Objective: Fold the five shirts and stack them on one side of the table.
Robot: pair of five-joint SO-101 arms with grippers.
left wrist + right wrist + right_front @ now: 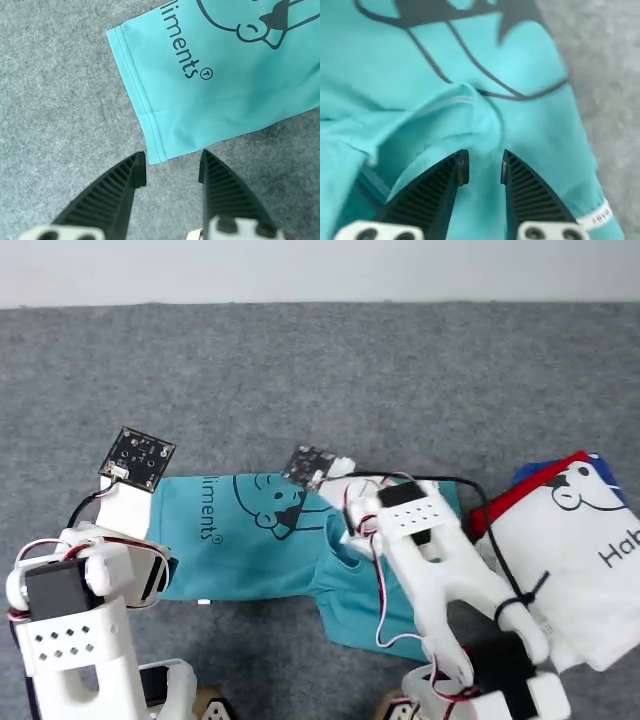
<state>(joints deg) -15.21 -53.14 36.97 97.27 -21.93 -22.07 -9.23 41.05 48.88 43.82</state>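
Observation:
A teal shirt [240, 540] with a dark cartoon print lies spread across the middle of the grey table, its right part rumpled. My left gripper [158, 582] [172, 164] hangs part open well above the shirt's near left hem corner [156, 152], which shows just between the fingertips. Over the rumpled right part, my right gripper [347, 532] [483, 164] is narrowly open with a raised fold of teal cloth [470, 97] running up to its tips. At the right sits a folded white shirt [570, 570] on top of a red one [520, 490] and a blue one [535, 472].
The grey felt-like table surface [300, 370] stretches bare behind the shirts up to a pale wall. Both arm bases [70, 650] stand at the near edge. Loose cables [380, 590] of the right arm trail over the teal shirt.

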